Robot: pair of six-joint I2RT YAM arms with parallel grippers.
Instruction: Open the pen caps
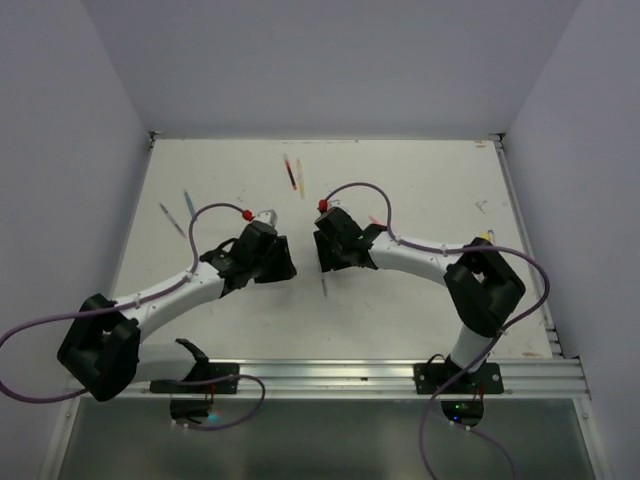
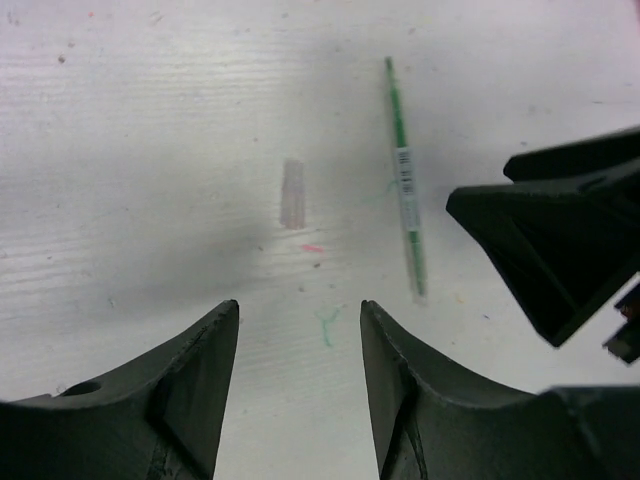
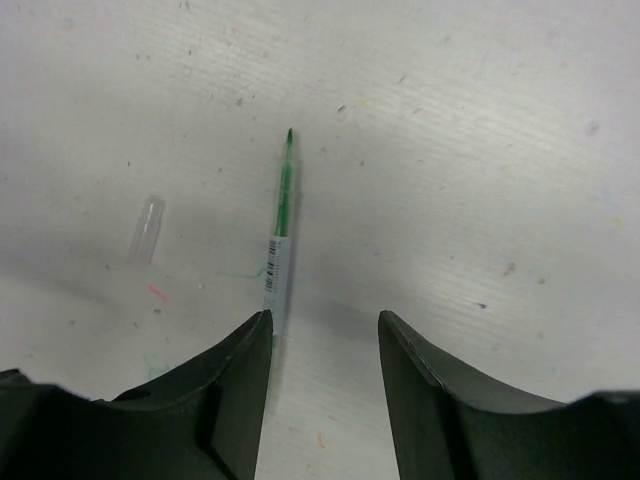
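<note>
The left tool [image 2: 299, 308] hangs over the white table [image 2: 120, 150], its fingers [image 2: 200, 380] spread with only bare table between them. Beyond lies an uncapped green pen [image 2: 405, 180] (tip pointing away), with a clear pen cap [image 2: 292, 193] lying apart to its left. The right tool [image 2: 480, 184] pokes in just beside the pen.

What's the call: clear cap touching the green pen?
Apart. Right wrist view shows the cap lying left of the pen with a plain gap between them.

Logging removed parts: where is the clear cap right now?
In the right wrist view the clear cap lies flat on the table, left of the uncapped green pen and apart from it.
</note>
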